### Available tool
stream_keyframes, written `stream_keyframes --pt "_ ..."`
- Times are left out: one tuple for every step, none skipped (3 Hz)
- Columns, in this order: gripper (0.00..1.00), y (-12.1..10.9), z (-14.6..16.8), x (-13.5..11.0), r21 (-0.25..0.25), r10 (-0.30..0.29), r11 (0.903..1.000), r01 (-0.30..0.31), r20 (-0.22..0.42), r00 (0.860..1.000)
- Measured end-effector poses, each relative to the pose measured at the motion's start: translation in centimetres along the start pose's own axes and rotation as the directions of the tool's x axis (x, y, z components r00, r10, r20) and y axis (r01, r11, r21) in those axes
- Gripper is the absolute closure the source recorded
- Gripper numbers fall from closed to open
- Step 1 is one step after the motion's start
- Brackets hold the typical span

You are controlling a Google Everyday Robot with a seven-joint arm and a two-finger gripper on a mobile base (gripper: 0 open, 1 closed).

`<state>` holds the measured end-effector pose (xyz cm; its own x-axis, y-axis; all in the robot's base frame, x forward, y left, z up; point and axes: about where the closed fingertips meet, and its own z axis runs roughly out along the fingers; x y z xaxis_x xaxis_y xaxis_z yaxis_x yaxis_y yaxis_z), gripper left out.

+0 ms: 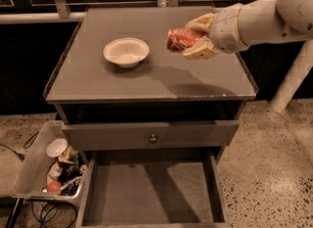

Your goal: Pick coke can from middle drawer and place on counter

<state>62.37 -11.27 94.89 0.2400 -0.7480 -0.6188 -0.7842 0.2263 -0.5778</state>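
Note:
The red coke can [180,39] lies on its side between the two pale fingers [201,51] of my gripper [188,38], held above the counter [98,80], right of its middle. My white arm comes in from the upper right. The gripper is shut on the can. The middle drawer [151,193] stands pulled out below, and its grey floor is bare.
A white bowl [126,52] sits on the counter, left of the can. A closed drawer front with a round knob [153,138] is above the open drawer. A clear bin [34,166] of odds and ends stands on the floor at the left. A white post [293,80] stands at the right.

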Motion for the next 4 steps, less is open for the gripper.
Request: stream_keyframes --pt "1.00 -1.6 1.3 1.9 0.047 0.144 0.9883 -0.145 0.013 0.989" --pt "1.00 -0.6 2.3 3.1 0.052 0.244 0.9685 -0.243 -0.002 0.970" --pt "1.00 0.4 3.5 3.7 0.040 0.309 0.9506 -0.308 -0.012 0.951" --pt "1.00 0.9 5.1 4.0 0.027 0.348 0.9375 -0.347 -0.024 0.937"
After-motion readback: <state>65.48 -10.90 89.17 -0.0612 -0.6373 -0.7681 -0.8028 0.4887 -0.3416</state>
